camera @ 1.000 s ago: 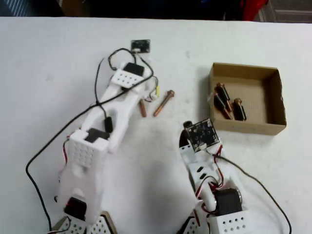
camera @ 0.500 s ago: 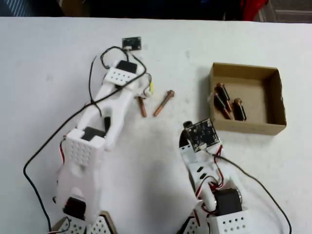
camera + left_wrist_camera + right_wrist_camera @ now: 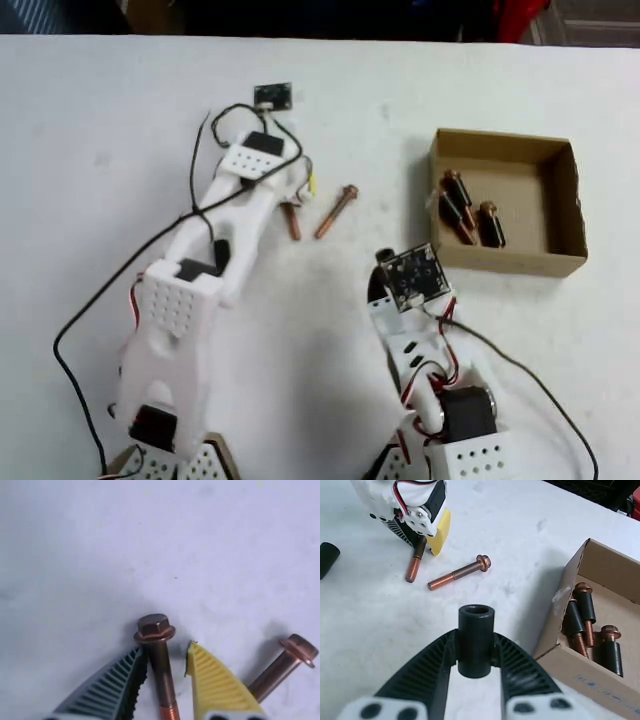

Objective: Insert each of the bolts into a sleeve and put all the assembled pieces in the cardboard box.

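My right pincer [image 3: 475, 651] stays clenched on the upright black sleeve [image 3: 476, 625], unmoved. My left pincer [image 3: 166, 651] has shuffled aside and back, and now straddles a bolt [image 3: 155, 628] lying on the table [image 3: 100, 120], jaws spread, seemingly not yet squeezing; that grab remains. A second bolt [image 3: 289, 656] lies just beside. Farther off, three assembled pieces [image 3: 465, 212] sit in the cardboard box [image 3: 505, 262]; its blue print is too small to read.
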{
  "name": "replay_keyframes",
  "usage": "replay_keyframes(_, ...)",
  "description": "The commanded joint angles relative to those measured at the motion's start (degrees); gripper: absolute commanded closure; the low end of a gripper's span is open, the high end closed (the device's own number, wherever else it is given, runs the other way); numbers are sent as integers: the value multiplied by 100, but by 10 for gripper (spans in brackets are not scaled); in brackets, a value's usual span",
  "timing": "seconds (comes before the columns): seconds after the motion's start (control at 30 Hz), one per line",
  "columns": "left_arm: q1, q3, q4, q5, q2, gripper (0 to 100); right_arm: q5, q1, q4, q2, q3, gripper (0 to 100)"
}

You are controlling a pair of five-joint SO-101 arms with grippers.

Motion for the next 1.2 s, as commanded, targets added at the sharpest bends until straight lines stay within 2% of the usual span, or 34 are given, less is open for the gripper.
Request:
replay_keyframes(0.0,-66,-273,-88,53,4,904,18,-40,-136,-57,-62,979)
replay_keyframes(0.1,-75,-334,-88,44,-4,982,18,-40,-145,-57,9,979)
replay_keyframes(0.27,-110,-325,-79,9,-4,978,18,-251,-251,-57,132,979)
replay_keyframes(0.5,-110,-501,651,-1415,-198,977,44,-593,-1376,-57,862,979)
replay_keyframes(0.83,-110,-747,1705,-1468,-1174,980,9,-752,-1587,-57,941,979)
replay_keyframes(1.07,-57,-747,2567,-1477,-1763,980,-18,-954,-2158,-57,958,979)
replay_keyframes(1.17,-57,-747,2813,-1477,-2018,980,-501,-945,-2308,-57,958,979)
